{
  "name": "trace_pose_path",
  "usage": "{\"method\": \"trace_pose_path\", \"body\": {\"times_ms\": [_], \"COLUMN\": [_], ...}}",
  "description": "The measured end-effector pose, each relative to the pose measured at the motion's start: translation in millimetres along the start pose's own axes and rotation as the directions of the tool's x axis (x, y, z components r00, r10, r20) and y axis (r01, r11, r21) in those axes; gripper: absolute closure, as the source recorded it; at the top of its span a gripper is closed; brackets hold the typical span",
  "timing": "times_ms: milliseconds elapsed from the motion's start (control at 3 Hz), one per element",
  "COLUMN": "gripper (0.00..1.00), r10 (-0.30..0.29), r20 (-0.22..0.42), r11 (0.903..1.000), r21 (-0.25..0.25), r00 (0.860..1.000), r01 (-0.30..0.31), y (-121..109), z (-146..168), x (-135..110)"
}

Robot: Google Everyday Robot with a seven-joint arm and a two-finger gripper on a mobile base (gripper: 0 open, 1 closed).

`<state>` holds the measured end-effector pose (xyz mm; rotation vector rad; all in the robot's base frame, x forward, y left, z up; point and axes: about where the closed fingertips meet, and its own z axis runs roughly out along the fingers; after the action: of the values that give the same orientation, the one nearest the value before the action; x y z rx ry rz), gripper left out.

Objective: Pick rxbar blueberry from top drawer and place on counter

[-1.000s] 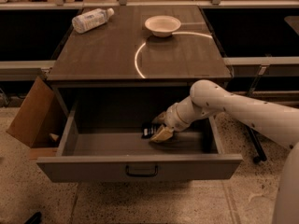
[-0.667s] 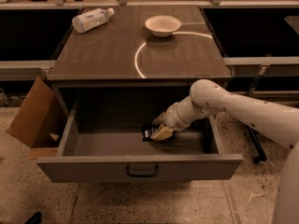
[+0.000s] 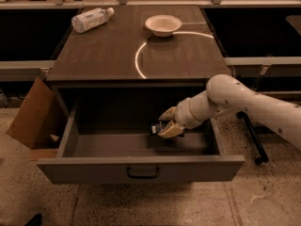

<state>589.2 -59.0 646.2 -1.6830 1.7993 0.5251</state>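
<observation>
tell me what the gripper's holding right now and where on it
The gripper, down in the open drawer, is closed on the dark snack bar, pinching the end nearer the arm; the other end sticks out free. The bar is lifted a little.

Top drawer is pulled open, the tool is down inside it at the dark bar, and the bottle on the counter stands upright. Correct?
No. The camera view shows the bottle lying on its side on the counter, not upright. The rest holds: the top drawer is open and the tool is down inside it at the rxbar blueberry.
</observation>
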Motion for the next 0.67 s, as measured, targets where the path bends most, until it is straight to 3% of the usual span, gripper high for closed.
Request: {"method": "trace_pose_path", "body": {"times_ms": [333, 667], "gripper": [1.0, 1.0], "r10": [-0.029, -0.031], "r20": [0.022, 0.022], "r11": [0.9974, 0.9972], "r21": [0.067, 0.068], "r00": [0.999, 0.999], "r01": [0.027, 0.029], "y": [3.7, 3.3], "z": [-41.4, -42.4], "x": [-7.4, -8.0]}}
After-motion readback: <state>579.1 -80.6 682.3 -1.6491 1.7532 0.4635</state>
